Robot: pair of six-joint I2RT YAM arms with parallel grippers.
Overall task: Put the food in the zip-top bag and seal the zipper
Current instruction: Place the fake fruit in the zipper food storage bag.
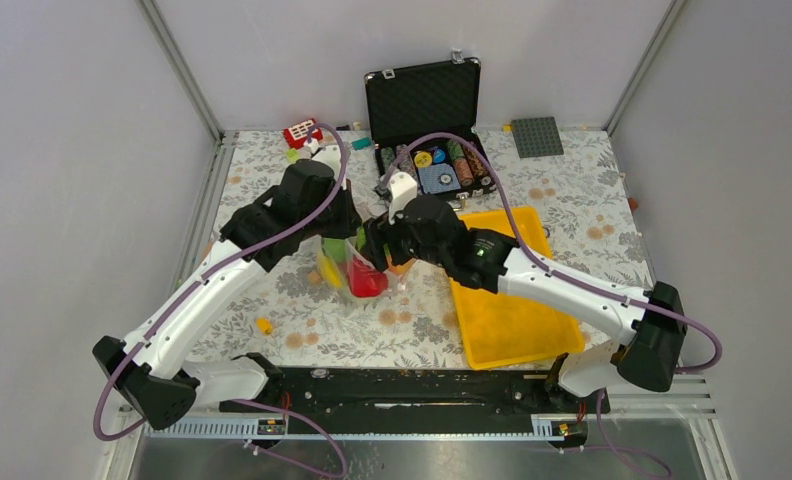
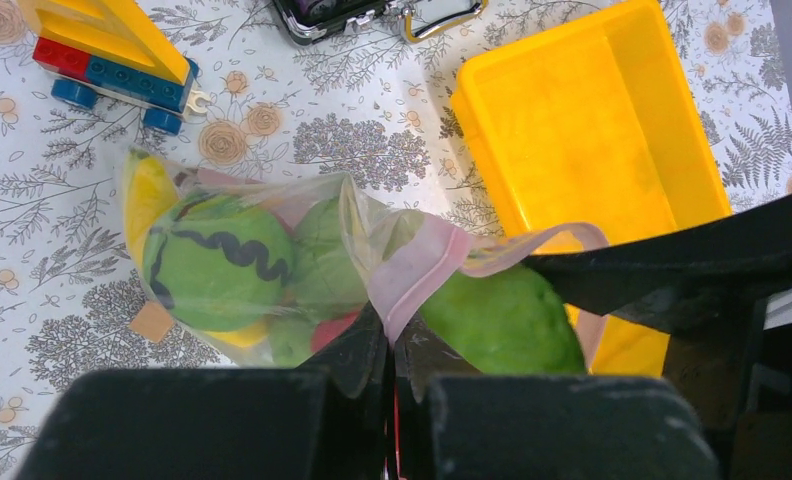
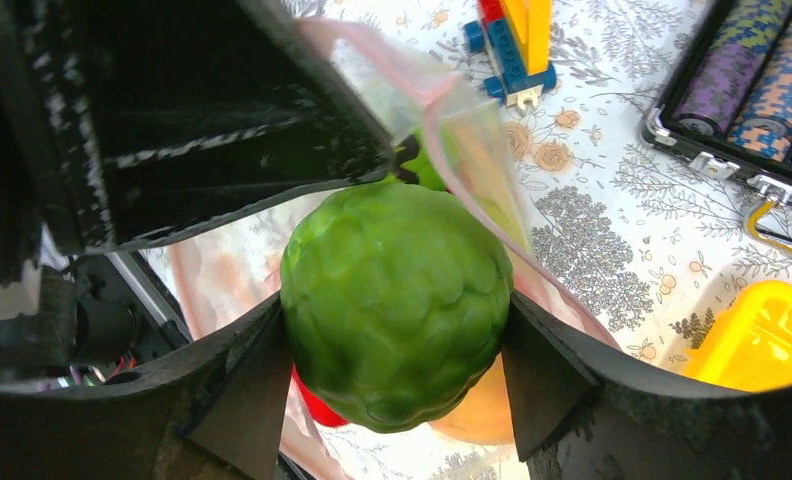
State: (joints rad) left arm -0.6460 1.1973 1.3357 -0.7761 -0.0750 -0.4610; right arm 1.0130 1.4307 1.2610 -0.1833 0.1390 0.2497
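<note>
The clear zip-top bag (image 1: 344, 262) hangs from my left gripper over mid-table with a striped green ball (image 2: 217, 262), a yellow banana (image 2: 147, 195) and a red piece (image 1: 366, 280) inside. My left gripper (image 2: 392, 335) is shut on the pinkish zipper (image 2: 422, 265) and holds the mouth edge up. My right gripper (image 3: 394, 305) is shut on a bumpy green fruit (image 3: 392, 250) right at the bag's mouth, beside the left fingers. Under that fruit show the red piece (image 3: 317, 405) and an orange-pink peach (image 3: 477, 415). In the top view both grippers meet over the bag, and the arms hide its mouth.
A yellow tray (image 1: 512, 320) lies just right of the bag. An open black case of poker chips (image 1: 427, 130) stands behind. Toy bricks (image 1: 302, 133) sit at the back left, a grey baseplate (image 1: 537, 137) at the back right, a small yellow piece (image 1: 263, 324) near the front left.
</note>
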